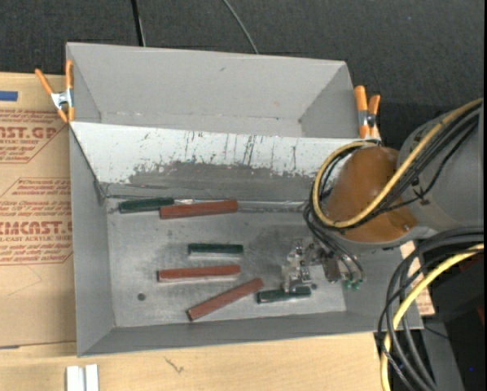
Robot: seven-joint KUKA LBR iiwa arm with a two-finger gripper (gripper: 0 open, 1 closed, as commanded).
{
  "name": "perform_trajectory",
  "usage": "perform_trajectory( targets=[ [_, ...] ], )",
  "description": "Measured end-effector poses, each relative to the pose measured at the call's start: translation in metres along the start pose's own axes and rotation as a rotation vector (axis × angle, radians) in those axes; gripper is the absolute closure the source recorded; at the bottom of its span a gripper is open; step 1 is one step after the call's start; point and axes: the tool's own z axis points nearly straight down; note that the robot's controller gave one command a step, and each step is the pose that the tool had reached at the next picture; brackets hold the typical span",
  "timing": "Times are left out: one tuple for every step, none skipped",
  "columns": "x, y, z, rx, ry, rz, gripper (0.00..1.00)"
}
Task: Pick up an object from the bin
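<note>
Since the gripper (299,274) hangs right over the short dark green bar (282,296), every position below is given relative to that bar.

Camera view. The green bar lies flat on the floor of the bin (93,243), its long axis almost level. The gripper sits just above the bar's right half. Its metal parts merge with the scratched floor there, so I cannot tell whether it is open or closed, or whether it touches the bar.

Judgement on the grasp:
- Close across the bar's narrow width, near mid-length, and descend straight.
- The bar looks thin, so the grip must come low without scraping the floor.

Neighbours:
- A tilted red-brown bar (224,299) is just left, with its raised end near the green bar's left end. It may get nudged.
- A level red-brown bar (199,274) is up-left.
- A second dark green bar (215,249) is above that.
- A third red-brown bar (199,210) and a short dark green bar (146,206) are well up-left, by the back wall.

All look like rigid, straight, matt sticks of rectangular section. The floor is worn bare metal and probably slick.
</note>
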Motion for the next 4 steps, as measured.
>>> perform_trajectory(
  targets=[
    [-0.002, 0.0, 0.001, 0.0, -0.009, 0.001, 0.0],
    [-0.002, 0.001, 0.001, 0.001, -0.009, 0.0, 0.0],
    [-0.025, 0.087, 0.003, -0.005, -0.002, -0.084, 1.0],
    [-0.025, 0.087, 0.003, -0.004, -0.002, -0.084, 1.0]
  ],
)
